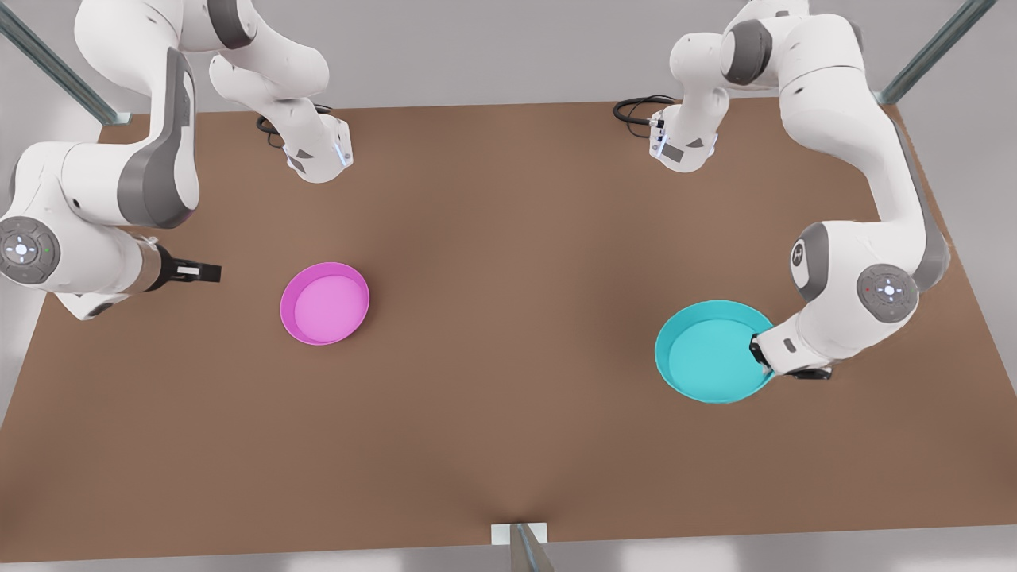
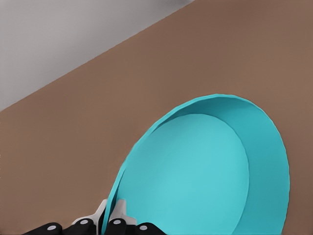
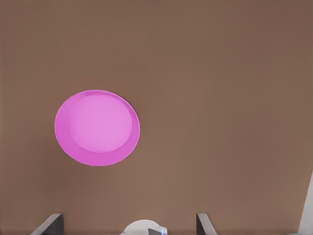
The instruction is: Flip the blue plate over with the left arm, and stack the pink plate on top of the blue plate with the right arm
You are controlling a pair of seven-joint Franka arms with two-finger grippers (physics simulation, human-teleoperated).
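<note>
The blue plate (image 1: pixel 711 353) sits open side up on the brown table at the front view's right. My left gripper (image 1: pixel 759 349) is shut on the plate's rim on the side nearest that arm. In the left wrist view the fingertips (image 2: pixel 119 209) pinch the thin edge of the blue plate (image 2: pixel 205 176). The pink plate (image 1: pixel 324 303) lies open side up at the front view's left. My right gripper (image 1: pixel 208 272) hovers to that plate's left, apart from it. In the right wrist view its fingers (image 3: pixel 49 224) stand open, with the pink plate (image 3: pixel 97 127) ahead of them.
Both arm bases (image 1: pixel 318 155) (image 1: pixel 683 143) stand at the table's back edge with black cable loops (image 1: pixel 636 111). A small metal post (image 1: pixel 520 544) rises at the front edge. Bare brown table (image 1: pixel 508 318) lies between the two plates.
</note>
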